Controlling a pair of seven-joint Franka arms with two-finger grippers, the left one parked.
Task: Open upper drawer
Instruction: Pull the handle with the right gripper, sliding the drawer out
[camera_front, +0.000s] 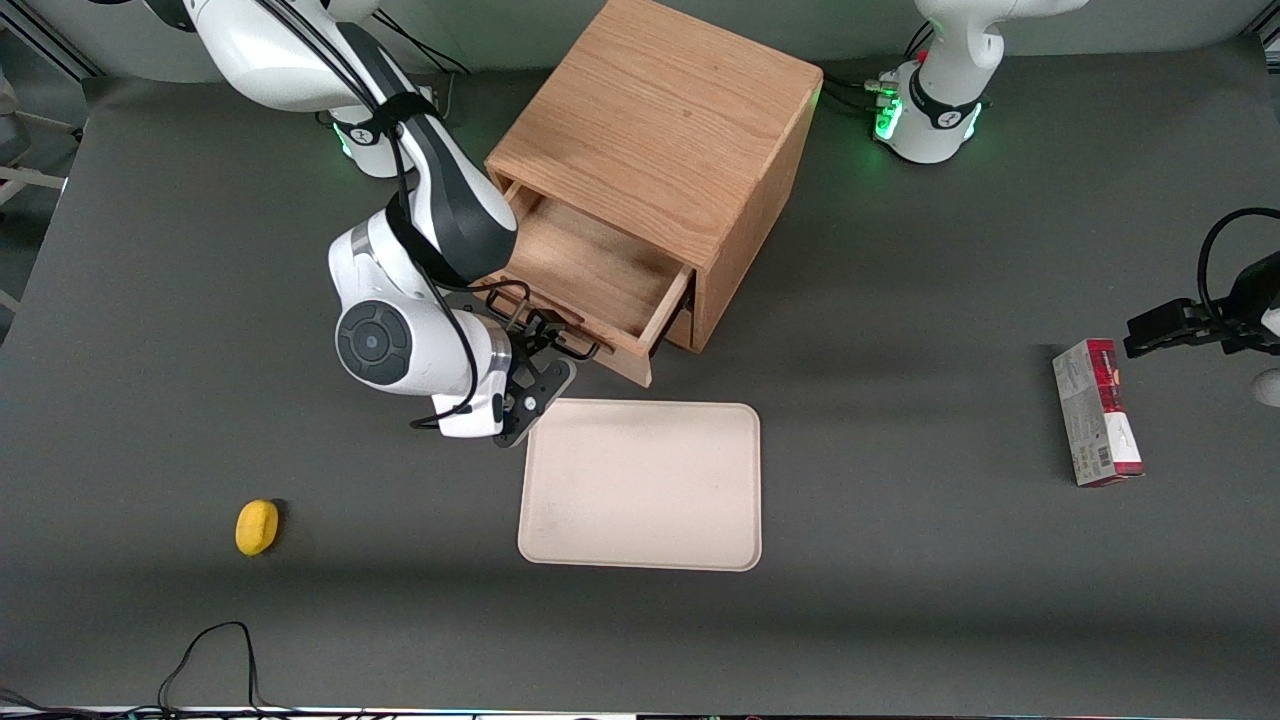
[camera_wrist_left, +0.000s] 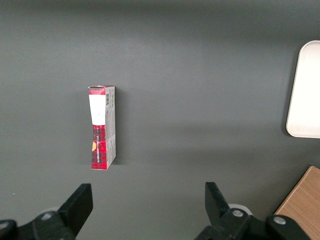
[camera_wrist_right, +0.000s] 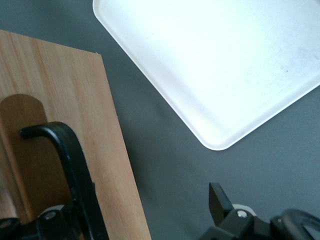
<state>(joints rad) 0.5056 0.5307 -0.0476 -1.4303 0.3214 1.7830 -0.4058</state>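
The upper drawer (camera_front: 590, 275) of the oak cabinet (camera_front: 665, 120) stands pulled well out, and its bare wooden inside shows from above. Its black bar handle (camera_front: 572, 345) (camera_wrist_right: 67, 160) is on the drawer front (camera_wrist_right: 85, 125), which faces the tray. My right gripper (camera_front: 541, 347) (camera_wrist_right: 140, 212) is right at that drawer front, open, fingers spread wide. The handle runs close by one finger, while the other finger (camera_wrist_right: 218, 199) hangs over bare table next to the front panel's end. Nothing is clamped between them.
A cream tray (camera_front: 640, 485) (camera_wrist_right: 215, 65) lies just in front of the open drawer, nearer the front camera. A small yellow object (camera_front: 257, 527) sits toward the working arm's end. A red and white box (camera_front: 1095, 412) (camera_wrist_left: 102, 127) lies toward the parked arm's end.
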